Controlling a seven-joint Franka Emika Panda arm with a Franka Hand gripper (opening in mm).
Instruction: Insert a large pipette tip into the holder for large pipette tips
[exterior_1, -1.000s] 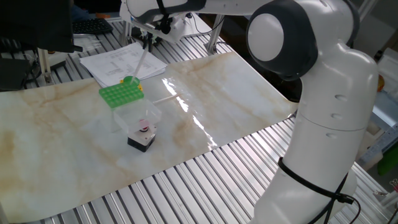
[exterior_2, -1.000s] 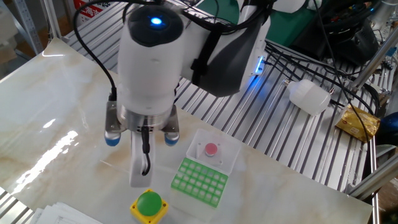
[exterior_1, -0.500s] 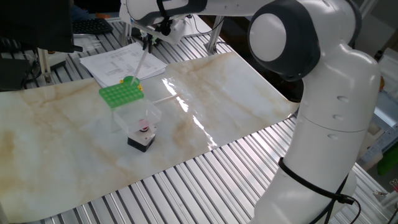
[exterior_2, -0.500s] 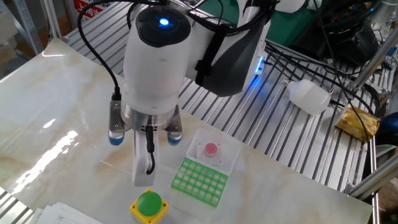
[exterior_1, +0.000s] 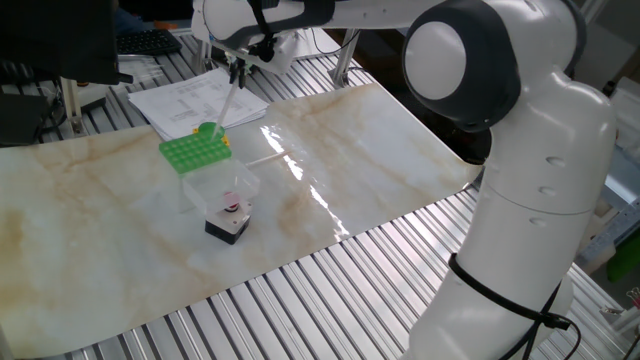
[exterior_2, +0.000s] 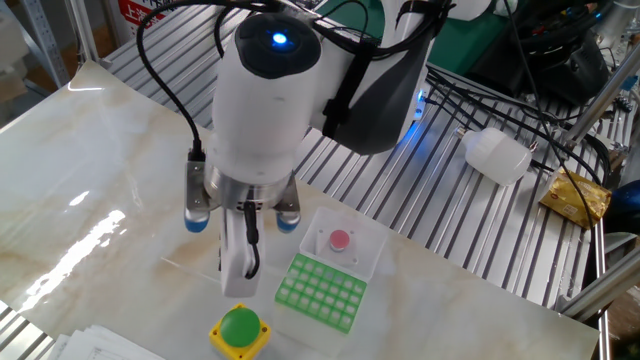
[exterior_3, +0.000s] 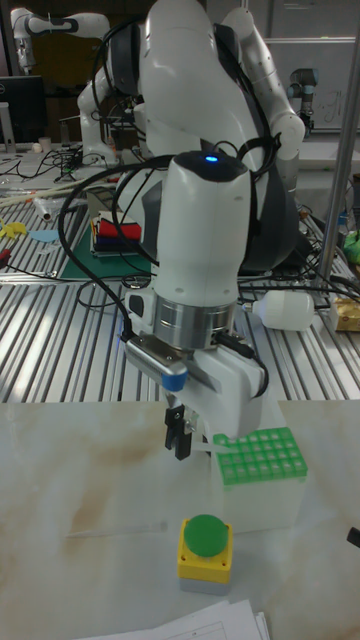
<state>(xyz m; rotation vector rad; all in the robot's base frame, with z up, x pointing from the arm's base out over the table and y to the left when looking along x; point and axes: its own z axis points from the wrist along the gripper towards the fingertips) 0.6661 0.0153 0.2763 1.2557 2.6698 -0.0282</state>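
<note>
My gripper (exterior_1: 238, 68) hangs above the far side of the table, shut on the large pipette tip (exterior_1: 228, 103), a thin translucent cone that slants down and to the left. The tip's lower end hovers just beyond the back edge of the bright green holder (exterior_1: 190, 152), close to a round green knob. In the other fixed view the gripper (exterior_2: 240, 262) stands just left of the holder (exterior_2: 322, 290). The tall fixed view shows the fingers (exterior_3: 178, 438) left of the holder (exterior_3: 258, 455); the held tip is hard to make out there.
A green-and-yellow knob (exterior_1: 211, 131) (exterior_3: 206, 545) sits right behind the holder. A black box with a red button (exterior_1: 229, 222) stands under a clear cover on the holder's other side. Another thin tip (exterior_1: 262, 158) lies on the marble sheet. Papers (exterior_1: 190, 100) lie beyond.
The arm has moved sideways toward the green holder with the tip still held; in the other fixed view the gripper has shifted right, closer to the rack.
</note>
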